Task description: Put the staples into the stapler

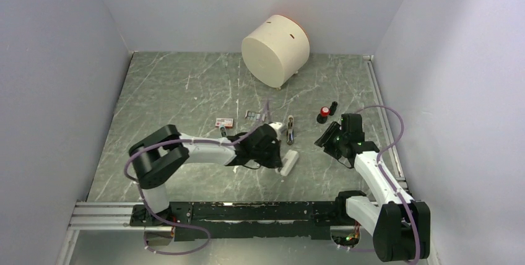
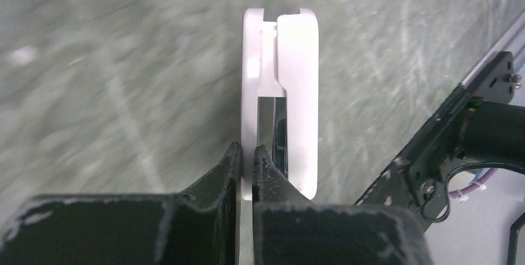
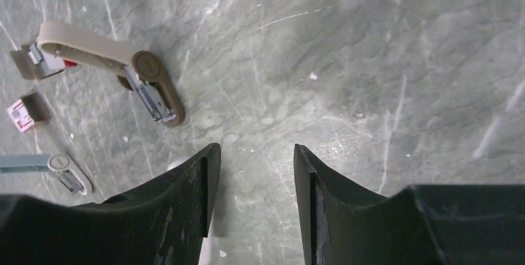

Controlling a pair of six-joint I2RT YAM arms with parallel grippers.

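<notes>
Left gripper (image 2: 247, 155) clamped on thin side wall of white stapler (image 2: 300, 91), right gripper (image 3: 255, 153) half open and empty, right of open beige stapler (image 3: 93, 43)

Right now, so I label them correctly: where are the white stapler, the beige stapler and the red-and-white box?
white stapler (image 2: 300, 91), left wrist view, its broad white side.
beige stapler (image 3: 93, 43), right wrist view, its long top arm.
red-and-white box (image 1: 224, 122), top external view, its top face.

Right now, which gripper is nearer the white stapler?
Left. The left gripper is closed on one side wall of the white stapler. The right gripper hangs open off to its right in the top view, not touching it.
</notes>
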